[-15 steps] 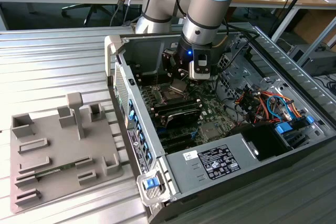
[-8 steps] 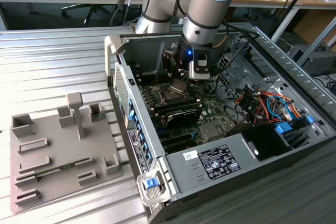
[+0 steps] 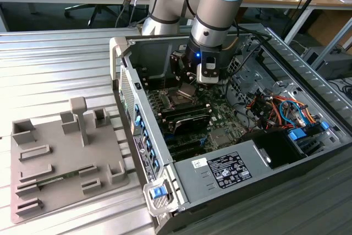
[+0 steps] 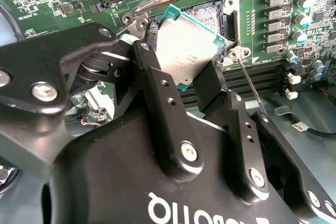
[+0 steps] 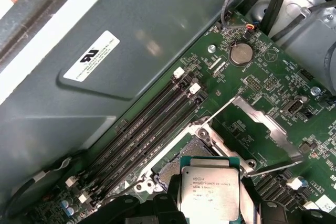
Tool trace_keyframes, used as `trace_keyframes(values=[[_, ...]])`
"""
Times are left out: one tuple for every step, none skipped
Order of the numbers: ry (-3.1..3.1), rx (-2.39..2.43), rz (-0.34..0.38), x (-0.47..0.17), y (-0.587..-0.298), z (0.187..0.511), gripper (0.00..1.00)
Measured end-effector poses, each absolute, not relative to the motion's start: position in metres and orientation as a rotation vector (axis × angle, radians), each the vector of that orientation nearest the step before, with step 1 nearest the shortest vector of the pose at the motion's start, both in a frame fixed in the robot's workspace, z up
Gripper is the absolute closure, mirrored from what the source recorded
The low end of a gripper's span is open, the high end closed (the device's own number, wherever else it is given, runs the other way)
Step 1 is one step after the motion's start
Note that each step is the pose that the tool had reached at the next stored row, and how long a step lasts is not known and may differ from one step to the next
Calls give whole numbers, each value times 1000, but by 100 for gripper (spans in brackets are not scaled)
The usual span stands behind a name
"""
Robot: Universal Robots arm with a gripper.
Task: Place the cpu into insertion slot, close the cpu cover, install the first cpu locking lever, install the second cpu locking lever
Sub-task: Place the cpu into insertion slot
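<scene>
The arm point(image 3: 220, 4) reaches down into an open computer case point(image 3: 148, 53), and the gripper point(image 3: 186, 85) hangs just above the green circuit board point(image 3: 218, 116). A labelled power supply point(image 3: 231, 170) lies near the gripper; a grey tray point(image 3: 60, 153) sits well apart, outside the case.

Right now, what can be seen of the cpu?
The cpu is a flat square chip with a silvery-grey metal face bearing small print and a teal-green rim. The gripper clamps it by two opposite edges between black fingers. It hangs over the open insertion slot, overlapping the slot's rim, not seated.
</scene>
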State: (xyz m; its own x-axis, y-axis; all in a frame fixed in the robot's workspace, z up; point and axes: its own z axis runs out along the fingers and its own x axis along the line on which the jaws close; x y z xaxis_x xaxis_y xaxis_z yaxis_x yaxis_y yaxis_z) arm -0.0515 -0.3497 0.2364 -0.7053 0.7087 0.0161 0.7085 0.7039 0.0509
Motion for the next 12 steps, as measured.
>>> trace_keyframes(values=[[2895, 1206, 83, -51, -350, 236, 47], [2893, 1209, 83, -51, -350, 236, 47], [2892, 1212, 83, -51, -350, 236, 47], [2891, 1213, 83, -51, -350, 236, 47], [2890, 1216, 83, -51, -350, 236, 47], [2889, 1218, 83, -51, -350, 236, 47], [2889, 1220, 83, -51, -350, 236, 47], [2888, 1222, 83, -51, -350, 236, 47], [2887, 1224, 83, -51, -350, 236, 47], [2886, 1226, 83, -51, -350, 236, 47], [2885, 1229, 83, -51, -350, 236, 47], [2883, 1231, 83, -51, -350, 236, 47]])
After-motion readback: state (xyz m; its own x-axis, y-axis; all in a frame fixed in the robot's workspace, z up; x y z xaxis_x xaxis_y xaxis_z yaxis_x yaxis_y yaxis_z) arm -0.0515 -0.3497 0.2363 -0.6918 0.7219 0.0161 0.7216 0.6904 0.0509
